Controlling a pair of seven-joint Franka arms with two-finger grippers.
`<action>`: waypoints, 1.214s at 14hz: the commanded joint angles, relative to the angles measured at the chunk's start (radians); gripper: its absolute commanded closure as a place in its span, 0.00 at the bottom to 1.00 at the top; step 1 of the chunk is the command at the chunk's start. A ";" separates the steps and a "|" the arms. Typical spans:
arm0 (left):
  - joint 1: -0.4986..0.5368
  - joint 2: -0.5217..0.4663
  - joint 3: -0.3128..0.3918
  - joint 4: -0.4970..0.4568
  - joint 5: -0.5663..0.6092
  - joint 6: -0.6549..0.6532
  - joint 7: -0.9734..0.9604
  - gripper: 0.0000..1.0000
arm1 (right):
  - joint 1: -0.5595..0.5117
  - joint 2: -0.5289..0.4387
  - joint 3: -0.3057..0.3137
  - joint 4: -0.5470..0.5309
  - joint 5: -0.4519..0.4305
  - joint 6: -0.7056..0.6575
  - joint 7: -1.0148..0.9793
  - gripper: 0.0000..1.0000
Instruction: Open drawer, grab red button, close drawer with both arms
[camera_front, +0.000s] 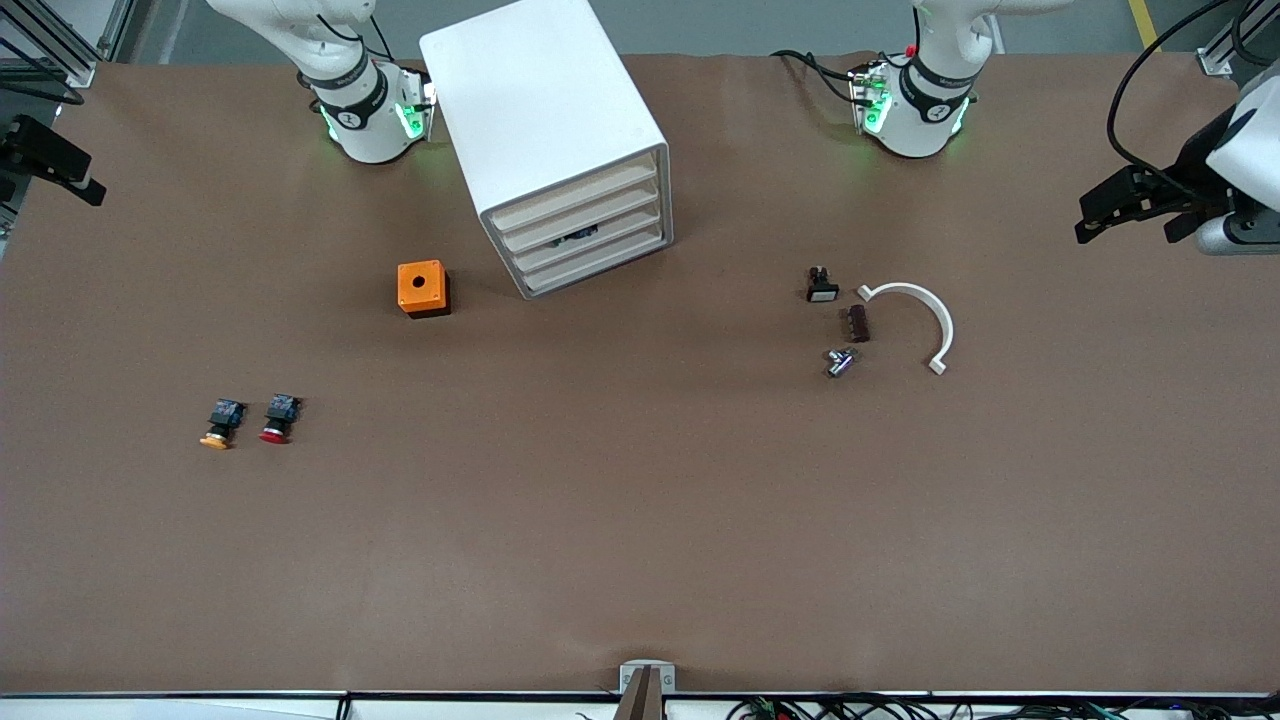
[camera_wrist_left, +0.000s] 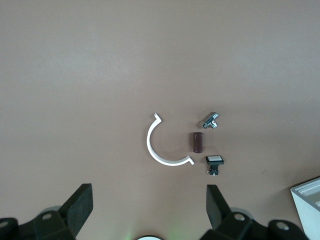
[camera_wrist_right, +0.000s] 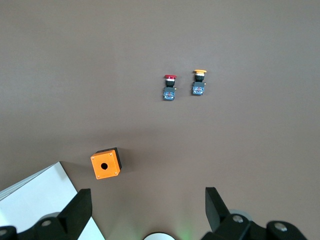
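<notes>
Looking at the table (camera_front: 640, 520), we see that the job has hardly begun. The white drawer box (camera_front: 545, 130) stands between the two arm bases, and all its drawers look pushed in, so no drawer is open yet. The button (camera_front: 279, 418) with the red cap lies on the table toward the right arm's end, nearer to the front camera than the orange box (camera_front: 423, 288). Just beside it lies a like button with an orange cap (camera_front: 221, 423), and the two do not touch. Nothing holds the red one. The left end effector (camera_wrist_left: 150, 212) hangs high over the left arm's end of the table, and we see its two black fingers (camera_wrist_left: 80, 206) spread wide with nothing between them. Under it lie a white curved piece (camera_front: 915, 320), a small dark brown block (camera_front: 855, 323), a little shiny metal part (camera_front: 839, 362) and a small black switch (camera_front: 821, 285), all close together. The right end effector (camera_wrist_right: 149, 212) hangs high over the right arm's end, and it is wide too, and empty. We think all the steps are left: pull a drawer out, pick up the red button, then push the drawer shut. We cannot tell which drawer is meant, though something dark shows at the front of one of the middle ones.
</notes>
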 joint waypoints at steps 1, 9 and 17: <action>-0.001 0.003 -0.002 0.023 0.006 -0.022 0.002 0.00 | -0.003 -0.009 0.004 -0.004 -0.014 -0.006 -0.001 0.00; 0.002 0.008 -0.002 0.025 0.003 -0.022 0.002 0.00 | -0.002 -0.007 0.009 -0.001 -0.045 -0.006 -0.007 0.00; -0.003 0.106 -0.002 0.152 0.005 -0.013 -0.001 0.00 | -0.002 -0.007 0.009 -0.001 -0.045 -0.006 -0.008 0.00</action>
